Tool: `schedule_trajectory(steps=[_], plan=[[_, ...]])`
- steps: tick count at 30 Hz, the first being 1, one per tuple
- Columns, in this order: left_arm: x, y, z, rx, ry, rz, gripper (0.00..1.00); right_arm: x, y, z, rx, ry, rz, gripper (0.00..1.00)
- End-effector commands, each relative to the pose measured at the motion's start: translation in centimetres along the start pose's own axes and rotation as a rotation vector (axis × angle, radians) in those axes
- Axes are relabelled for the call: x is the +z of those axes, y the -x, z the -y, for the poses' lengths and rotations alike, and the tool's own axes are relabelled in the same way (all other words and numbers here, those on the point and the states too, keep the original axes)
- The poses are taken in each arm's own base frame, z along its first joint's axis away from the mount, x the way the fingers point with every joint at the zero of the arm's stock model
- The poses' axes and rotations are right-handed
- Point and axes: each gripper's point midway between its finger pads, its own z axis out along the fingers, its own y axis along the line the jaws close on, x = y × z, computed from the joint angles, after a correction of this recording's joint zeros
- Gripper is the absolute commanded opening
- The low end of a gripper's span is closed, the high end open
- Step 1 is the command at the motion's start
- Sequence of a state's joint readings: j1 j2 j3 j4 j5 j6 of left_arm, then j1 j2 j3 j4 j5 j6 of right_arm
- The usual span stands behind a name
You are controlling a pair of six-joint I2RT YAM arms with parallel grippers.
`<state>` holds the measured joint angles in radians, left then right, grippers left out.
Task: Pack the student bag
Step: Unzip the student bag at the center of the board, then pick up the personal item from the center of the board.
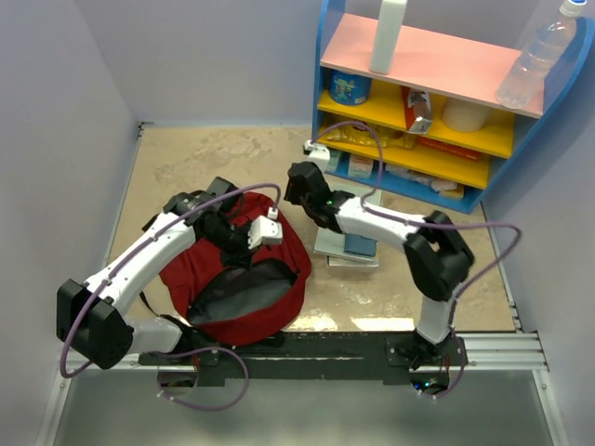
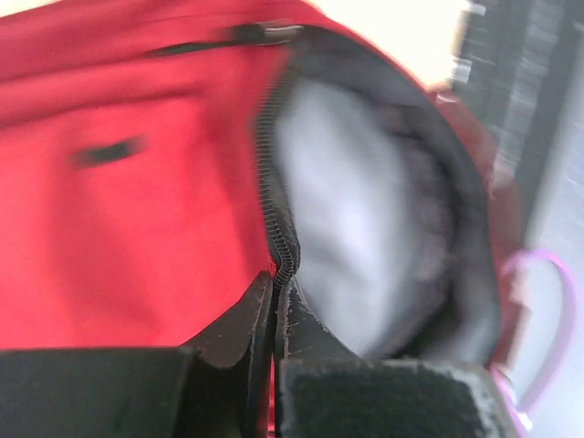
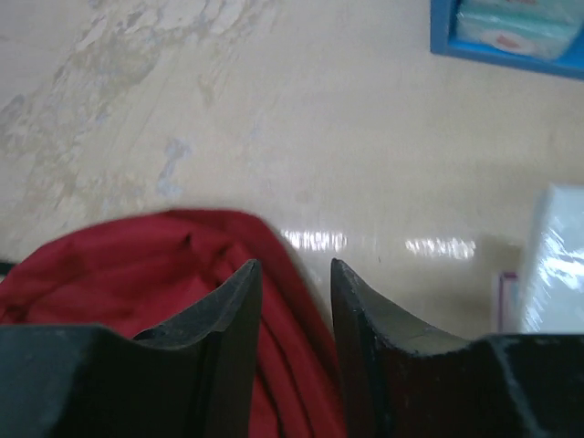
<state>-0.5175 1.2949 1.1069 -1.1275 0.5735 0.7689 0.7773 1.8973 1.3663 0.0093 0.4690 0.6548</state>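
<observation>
The red bag (image 1: 191, 274) is lying on the tan tabletop (image 1: 186, 158) just before the arm bases, its mouth gaping. The left gripper (image 2: 276, 283) is pinching its zipper edge, jaws nearly closed. The right gripper (image 3: 294, 266) is in the air beside its rim, jaws slightly apart, unclamped.

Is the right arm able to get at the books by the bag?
Probably yes. The books lie uncovered right beside the open right gripper, at the edge of the bag, nothing between.
</observation>
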Motion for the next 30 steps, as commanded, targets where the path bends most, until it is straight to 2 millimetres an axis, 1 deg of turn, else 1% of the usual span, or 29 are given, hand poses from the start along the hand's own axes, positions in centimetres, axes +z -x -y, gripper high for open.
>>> schedule_trajectory(steps=[1,2,3,4,5,6,7,8,9,10,11,12,14,15,16,17,18,20,21,22,24,25,28,29,30], plan=[[-4.0,1.9,-8.0,-0.120,0.324,0.130,0.00,-8.8,4.7,-2.1,0.139,0.172,0.094,0.42],[-4.4,1.6,-9.3,-0.152,0.336,0.130,0.00,-9.9,2.7,-1.7,0.113,0.172,0.072,0.46],[-6.1,1.6,-10.8,-0.188,0.385,0.161,0.00,-11.1,2.5,-1.8,0.112,0.188,0.072,0.46],[-6.6,1.5,-11.6,-0.205,0.402,0.172,0.00,-12.0,2.2,-2.0,0.112,0.208,0.066,0.47],[-7.1,1.5,-12.4,-0.212,0.418,0.185,0.00,-13.8,1.1,-2.6,0.096,0.255,0.050,0.47],[-8.0,1.8,-12.9,-0.216,0.438,0.204,0.00,-14.6,0.5,-3.1,0.083,0.281,0.043,0.47],[-8.2,2.0,-13.2,-0.218,0.441,0.208,0.00,-15.3,-0.1,-3.7,0.073,0.309,0.037,0.47],[-8.4,2.3,-13.1,-0.217,0.437,0.213,0.00,-16.6,-2.3,-4.8,0.016,0.353,0.009,0.47],[-8.9,3.0,-13.0,-0.205,0.432,0.233,0.00,-17.3,-3.3,-5.5,-0.013,0.384,0.002,0.47],[-9.1,3.4,-13.0,-0.200,0.430,0.244,0.00,-17.9,-3.9,-6.8,-0.031,0.432,0.008,0.47],[-9.3,3.7,-13.0,-0.198,0.429,0.252,0.00,-18.7,-5.8,-7.9,-0.101,0.484,-0.012,0.47],[-9.6,4.1,-13.1,-0.195,0.435,0.260,0.00,-19.2,-6.8,-8.8,-0.129,0.523,-0.025,0.46],[-9.9,4.3,-13.5,-0.194,0.445,0.258,0.00,-20.5,-8.0,-11.0,-0.192,0.600,-0.027,0.46],[-10.0,4.2,-13.7,-0.198,0.453,0.255,0.00,-20.1,-9.5,-11.5,-0.219,0.613,-0.061,0.46],[-10.0,4.3,-13.8,-0.199,0.455,0.255,0.00,-19.9,-9.7,-12.0,-0.229,0.608,-0.069,0.45],[-10.1,4.4,-13.8,-0.198,0.455,0.258,0.00,-19.0,-10.5,-11.7,-0.234,0.568,-0.090,0.45],[-10.1,4.5,-13.7,-0.196,0.448,0.260,0.00,-17.9,-11.9,-11.1,-0.259,0.523,-0.118,0.44],[-10.0,4.4,-13.5,-0.199,0.439,0.259,0.00,-17.0,-13.4,-10.2,-0.280,0.480,-0.158,0.40],[-10.1,4.2,-13.5,-0.199,0.448,0.252,0.00,-16.7,-13.9,-9.7,-0.280,0.455,-0.168,0.37],[-10.2,4.2,-13.5,-0.195,0.455,0.248,0.00,-16.3,-15.0,-8.2,-0.288,0.419,-0.186,0.29],[-10.2,3.8,-13.5,-0.188,0.470,0.239,0.00,-16.3,-16.2,-6.7,-0.248,0.394,-0.210,0.25],[-10.3,3.8,-13.4,-0.183,0.475,0.237,0.00,-16.3,-17.3,-5.2,-0.242,0.380,-0.225,0.24],[-10.1,3.6,-13.0,-0.172,0.463,0.229,0.00,-15.8,-18.7,-2.9,-0.223,0.316,-0.247,0.20],[-10.1,3.4,-12.9,-0.174,0.460,0.223,0.00,-15.5,-19.5,-1.8,-0.227,0.280,-0.259,0.18],[-10.2,3.3,-12.9,-0.174,0.467,0.217,0.00,-15.3,-19.8,-1.4,-0.222,0.263,-0.266,0.17]])
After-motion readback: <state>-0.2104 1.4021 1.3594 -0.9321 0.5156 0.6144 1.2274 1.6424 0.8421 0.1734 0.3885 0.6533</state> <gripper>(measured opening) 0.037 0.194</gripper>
